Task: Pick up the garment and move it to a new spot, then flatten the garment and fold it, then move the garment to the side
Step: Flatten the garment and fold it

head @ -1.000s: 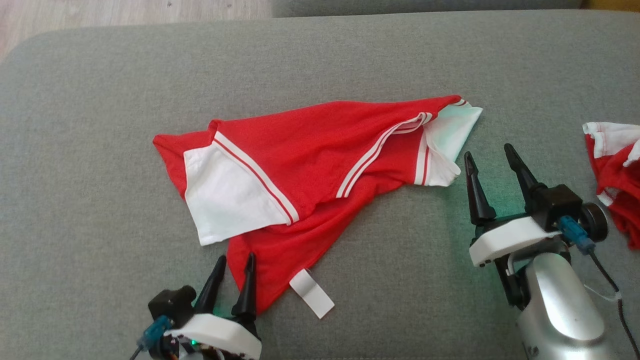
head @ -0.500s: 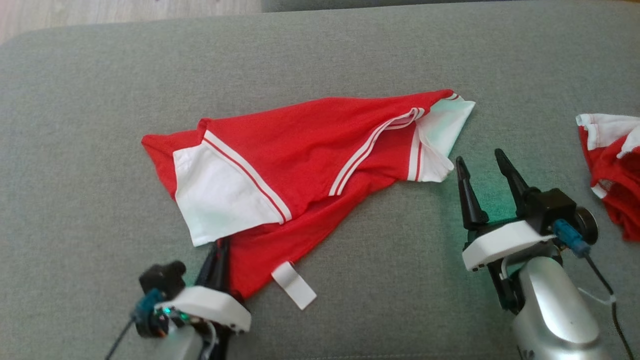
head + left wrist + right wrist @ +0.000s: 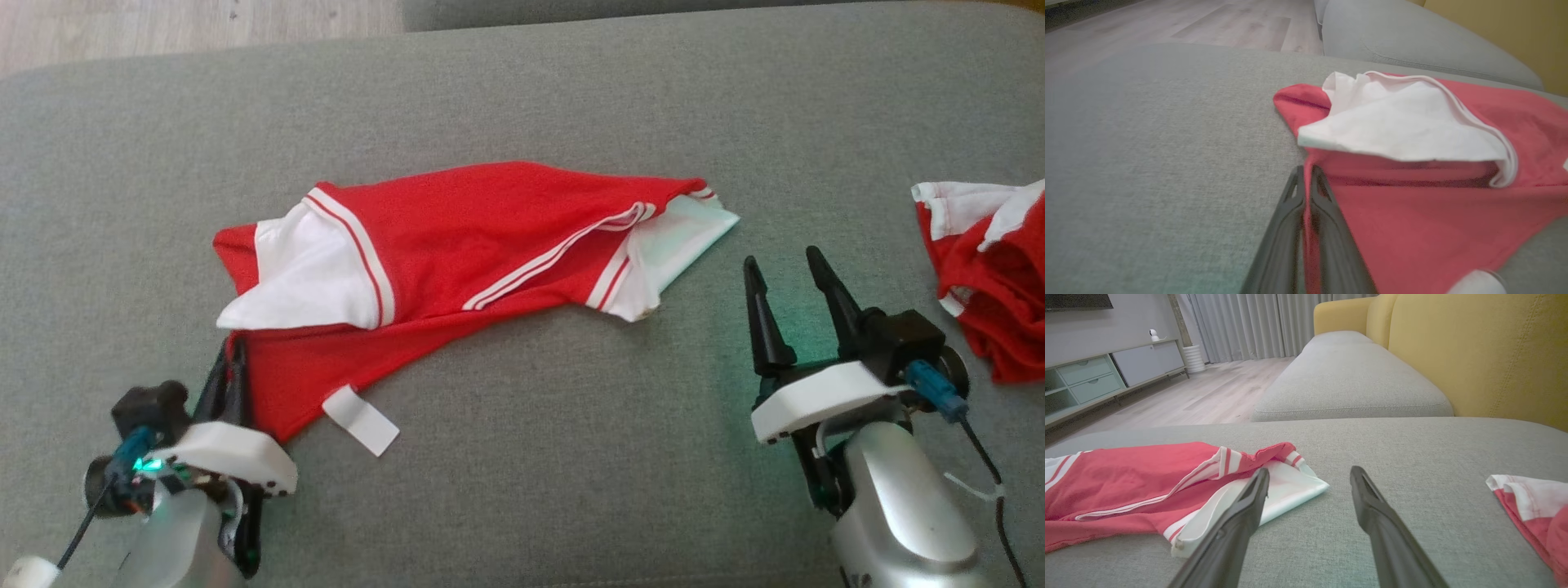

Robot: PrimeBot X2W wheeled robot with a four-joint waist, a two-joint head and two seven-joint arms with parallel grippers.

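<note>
Near left: left gripper (image 3: pixel 233 353) has its fingers pressed together, clamped on the near-left hem edge of the garment (image 3: pixel 490 220). In the left wrist view, red cloth sits pinched between the fingers (image 3: pixel 1327 212). Likely a corner grip, so the shirt can be dragged or lifted to a new spot.

The garment lies crumpled and skewed mid-cushion on the grey sofa cushion (image 3: pixel 522 98). It is not flat. White left sleeve (image 3: pixel 302 278) is flopped over the red body, and hem tag (image 3: pixel 360 420) lies just right of the clamped edge. Right sleeve (image 3: pixel 678 245) points at the right arm.

Right gripper (image 3: pixel 781 260) has its fingers apart and holds nothing. It sits just near of that sleeve without touching, probably staged to take the second hold.

Far right: other red-and-white garment (image 3: pixel 988 278), well apart, not the target.
</note>
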